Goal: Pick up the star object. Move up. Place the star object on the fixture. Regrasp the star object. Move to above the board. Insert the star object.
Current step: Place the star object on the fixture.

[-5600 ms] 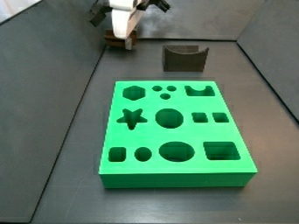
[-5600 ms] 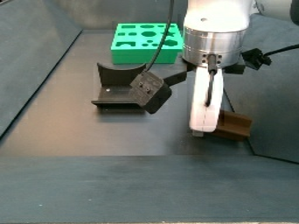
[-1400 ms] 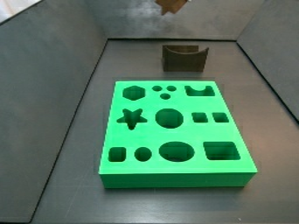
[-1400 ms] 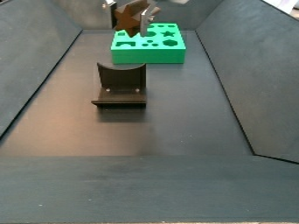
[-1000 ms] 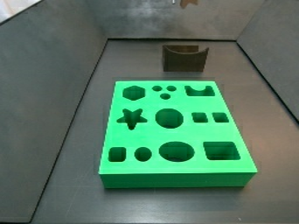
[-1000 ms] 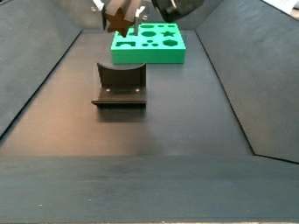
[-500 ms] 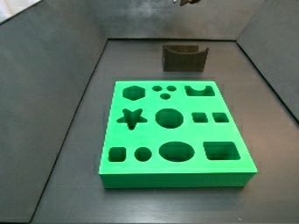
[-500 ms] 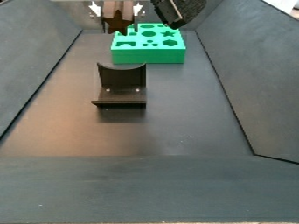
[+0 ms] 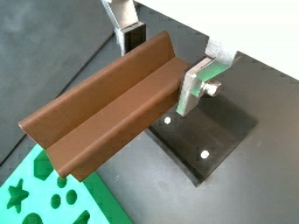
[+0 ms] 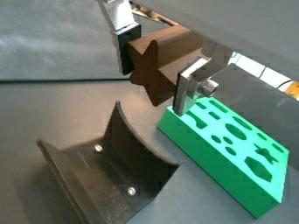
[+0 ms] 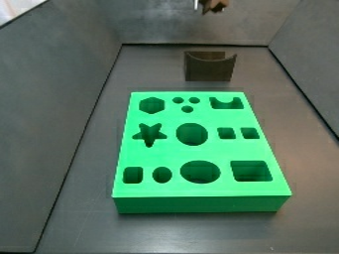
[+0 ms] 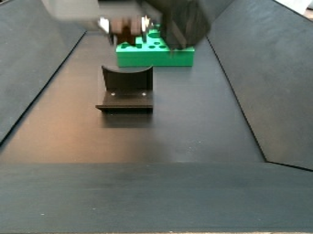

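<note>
My gripper (image 10: 158, 61) is pinching the star (image 10: 163, 54) between its two silver fingers (image 10: 193, 80), and I hold it in the air above the fixture (image 10: 100, 171). In both wrist views the piece fills the gap between the pads; one of them shows its long, grooved reddish-brown side (image 9: 105, 109) running across the picture, with the fixture's base plate (image 9: 211, 140) below it and a corner of the board (image 9: 59, 197) showing beyond.

The fixture stands on the dark floor, well apart from the star and not touching it. The board (image 12: 156, 52) lies farther back on the floor, past the fixture (image 12: 124, 89) in a side view, with nothing in its star-shaped hole (image 11: 150, 133).

Compared with half a second ago, I have come lower in a side view: then only my finger ends and the star showed at the upper edge, now a blurred mass of my gripper (image 12: 128, 27) hangs over the fixture and hides part of the board. In that blur I cannot make out the star itself. A second and more ago I was farther from the board and lower.

In a side view looking down on the board (image 11: 199, 139), only a small scrap of my gripper (image 11: 212, 5) shows at the upper edge, above the fixture (image 11: 208, 65), much as before.
</note>
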